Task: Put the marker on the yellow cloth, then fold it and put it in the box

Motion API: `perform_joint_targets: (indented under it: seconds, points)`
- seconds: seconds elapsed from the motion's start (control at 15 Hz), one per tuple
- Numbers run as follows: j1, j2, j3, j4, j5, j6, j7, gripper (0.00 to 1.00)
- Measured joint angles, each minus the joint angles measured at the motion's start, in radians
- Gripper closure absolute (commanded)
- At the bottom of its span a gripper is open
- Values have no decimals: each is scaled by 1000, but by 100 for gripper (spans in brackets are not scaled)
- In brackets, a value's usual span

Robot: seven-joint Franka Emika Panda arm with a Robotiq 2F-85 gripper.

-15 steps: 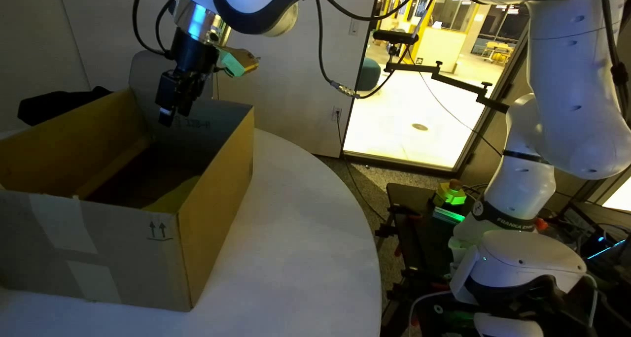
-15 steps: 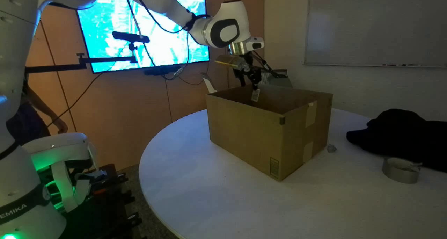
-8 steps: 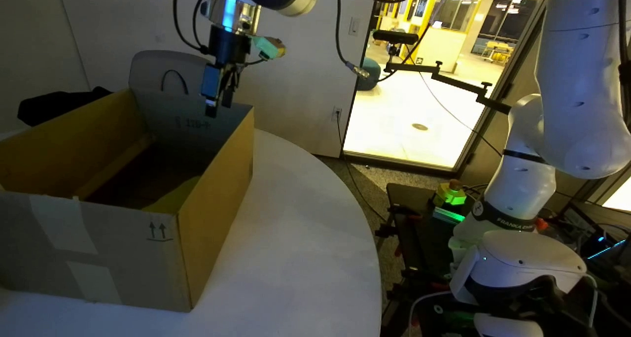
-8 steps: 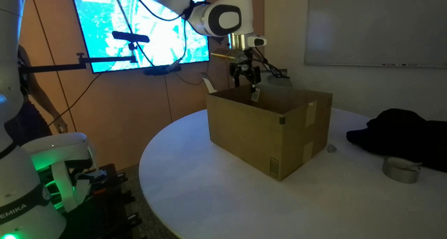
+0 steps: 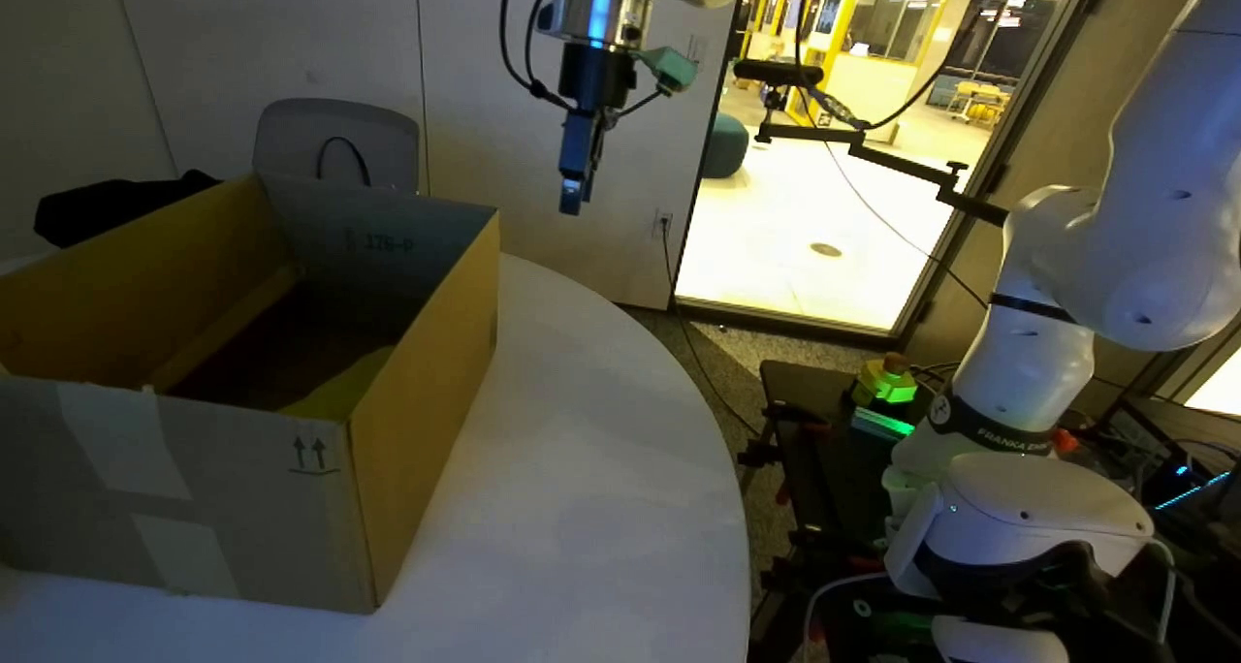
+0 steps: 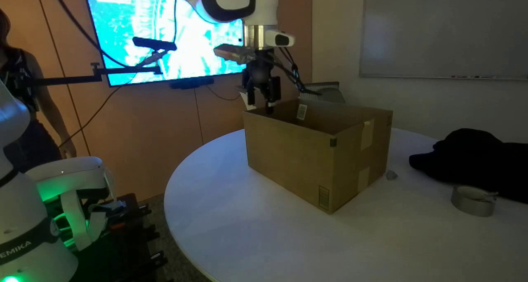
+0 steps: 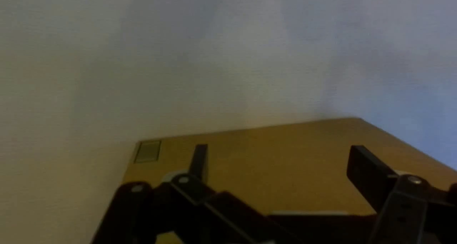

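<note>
The black two-fingered gripper point(image 7: 278, 156) hangs near the large tan cardboard box point(image 5: 431, 382), fingers point(image 7: 200, 162) spread wide; the box is cut off at the left edge of an exterior view; inside it the yellow-green fabric cloth point(image 5: 341, 388) shows only in part, the rest hidden behind the box's walls; the marker cannot be made out.

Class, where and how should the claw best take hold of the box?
Probably by the top edge of the box, midway along a long wall, coming straight down from above so the open claw straddles it. The top is open and the walls stand thin and upright, leaving that edge free on both sides.
</note>
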Motion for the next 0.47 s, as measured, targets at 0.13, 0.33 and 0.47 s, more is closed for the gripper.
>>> perform_joint_targets:
  seconds: [0.13, 0.33, 0.47]
  points:
    - [0, -71, -17, -124, 6, 20, -42, 0]
    - [2, -131, -32, -319, 5, 148, -98, 0]
    - [9, -137, -39, -446, 5, 283, -142, 0]
